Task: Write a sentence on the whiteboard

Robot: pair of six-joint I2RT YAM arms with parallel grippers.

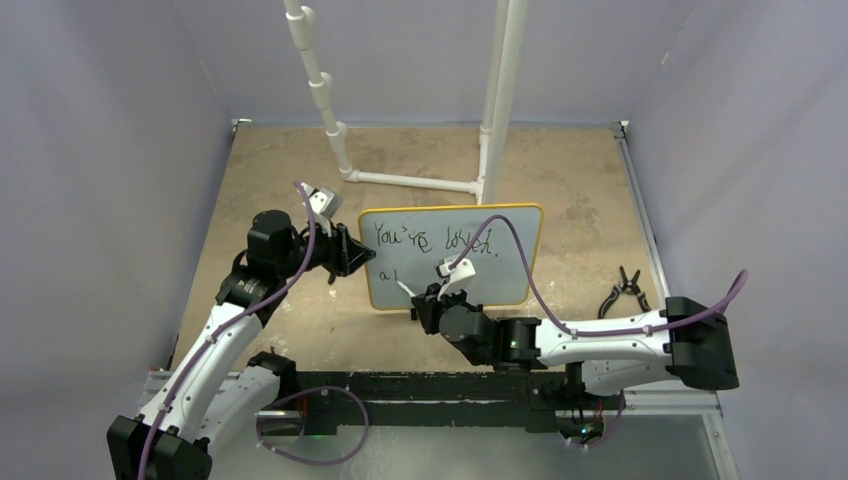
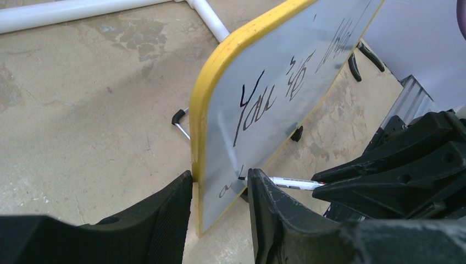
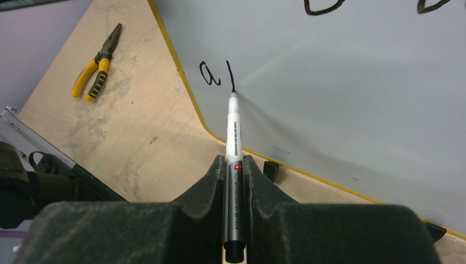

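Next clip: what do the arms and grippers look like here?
The left arm and right arm have white shells, black joints and a purple cable along each. The left gripper and right gripper have matte black wedge-shaped fingers; no markings show.

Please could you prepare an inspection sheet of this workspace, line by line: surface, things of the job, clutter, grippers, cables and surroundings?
Surface: tan table, stained and scuffed.
Job's things: whiteboard upright on its feet; sentence reads "You're loved." with "al" below it; marker tip at the foot of the "l".
Clutter: pliers lying on the table beside the board.
Grippers: left gripper shut on the whiteboard's side edge; right gripper shut on the marker.
Cables: purple cable of the right arm arcs in front of the board; another runs along the left arm.
Surroundings: white pipe frame behind the board; plain pale walls.
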